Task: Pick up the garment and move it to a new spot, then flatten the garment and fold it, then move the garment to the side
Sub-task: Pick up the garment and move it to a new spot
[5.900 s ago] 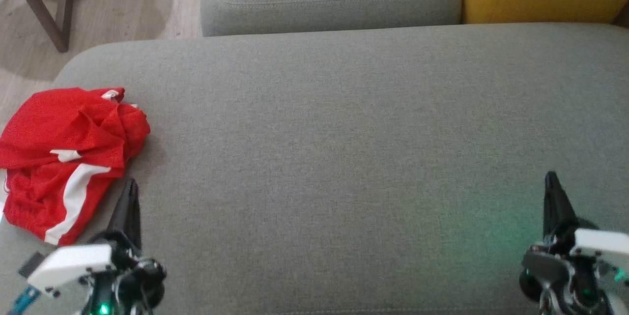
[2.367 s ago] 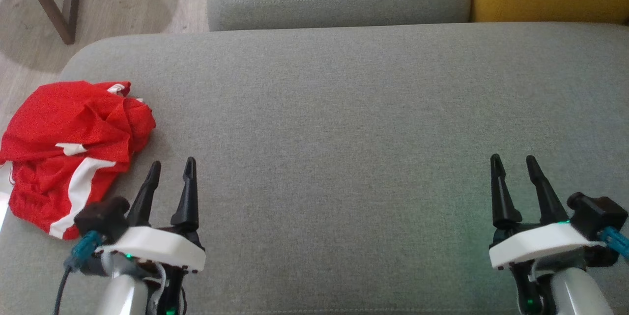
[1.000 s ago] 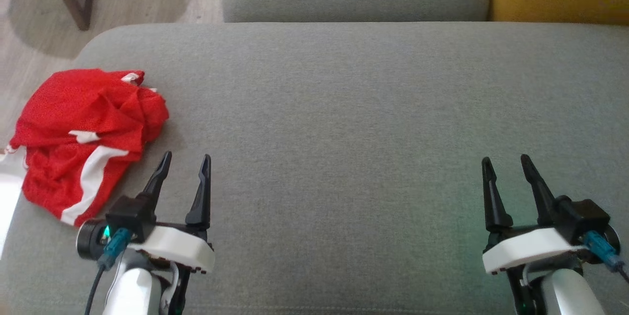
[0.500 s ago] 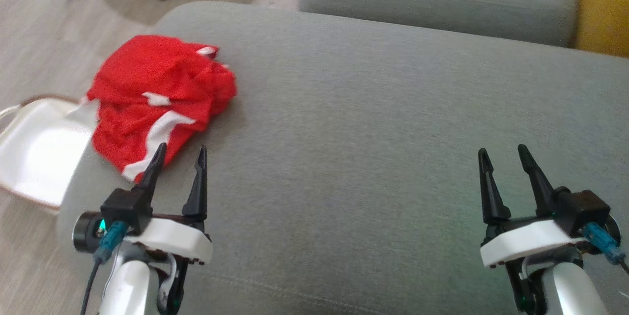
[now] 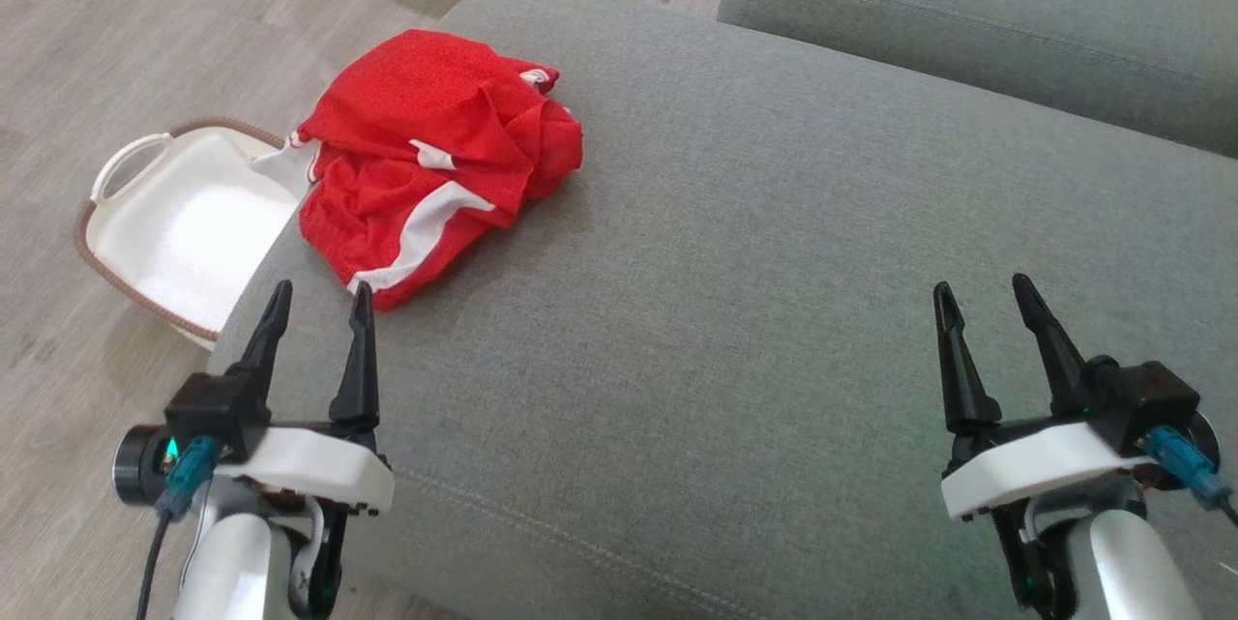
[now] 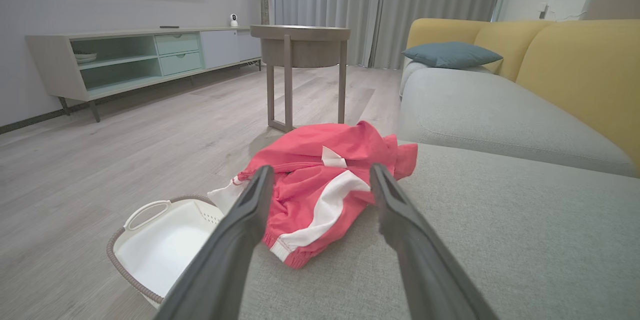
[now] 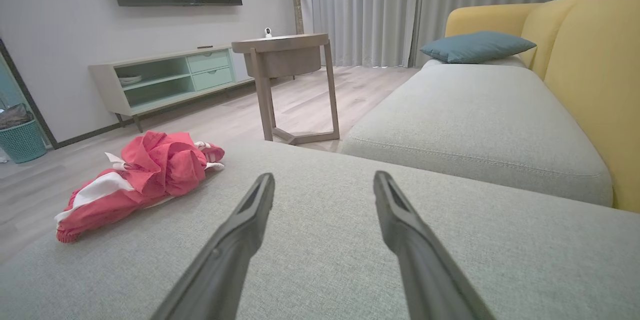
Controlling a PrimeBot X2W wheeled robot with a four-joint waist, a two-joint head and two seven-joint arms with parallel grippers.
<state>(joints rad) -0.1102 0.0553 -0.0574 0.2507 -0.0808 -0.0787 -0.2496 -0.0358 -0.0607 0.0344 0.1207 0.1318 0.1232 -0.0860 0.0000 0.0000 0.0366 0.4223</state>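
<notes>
Garment heaped on corner of sofa; left hand and right hand spread wide, empty.

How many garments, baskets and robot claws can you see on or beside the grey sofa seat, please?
Red garment: 1
White basket: 1
Left claw and right claw, both open: 2
Total: 4

The garment is lying at the left end of the cushion; a basket is sitting on the floor just left of it, a table standing behind.
</notes>
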